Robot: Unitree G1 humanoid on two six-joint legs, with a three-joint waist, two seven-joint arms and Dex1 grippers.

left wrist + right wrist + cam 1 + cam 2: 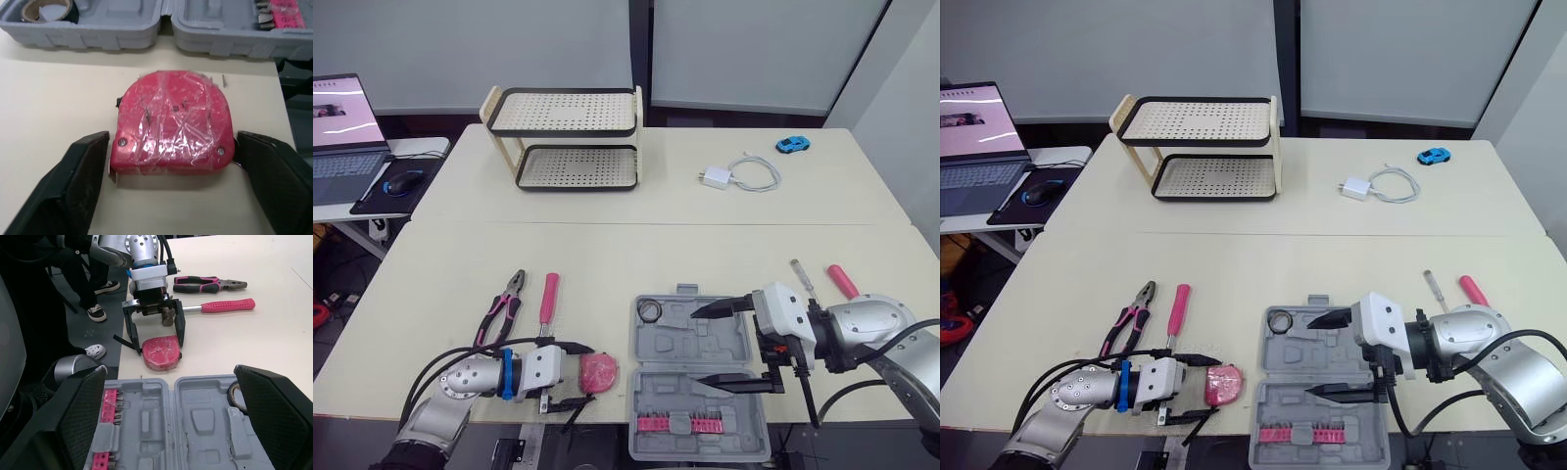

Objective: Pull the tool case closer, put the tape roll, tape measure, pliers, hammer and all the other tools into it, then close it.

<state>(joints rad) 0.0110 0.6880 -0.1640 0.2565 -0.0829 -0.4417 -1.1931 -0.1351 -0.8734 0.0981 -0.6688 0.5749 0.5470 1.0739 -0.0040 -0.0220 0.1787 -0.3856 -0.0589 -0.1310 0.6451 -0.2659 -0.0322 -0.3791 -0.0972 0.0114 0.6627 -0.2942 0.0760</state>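
The grey tool case (656, 392) lies open at the table's front edge, with the tape roll (651, 310) in its far left corner and a pink bit strip (677, 423) in the near half. My right gripper (697, 346) hovers open over the case with nothing between its fingers. Left of the case lies the red tape measure (171, 122). My left gripper (173, 139) is open, and its fingers (90, 161) stand close on either side of the tape measure. The pliers (501, 308) and the pink-handled hammer (549, 299) lie further left. A screwdriver (800, 274) and a pink-handled tool (842, 281) lie right of the case.
A two-tier perforated rack (570, 137) stands at the back of the table. A white charger with cable (734, 176) and a blue toy car (792, 145) sit back right. A laptop (342, 117) is on a side desk to the left. A person's shoes (98, 311) stand beyond the table edge.
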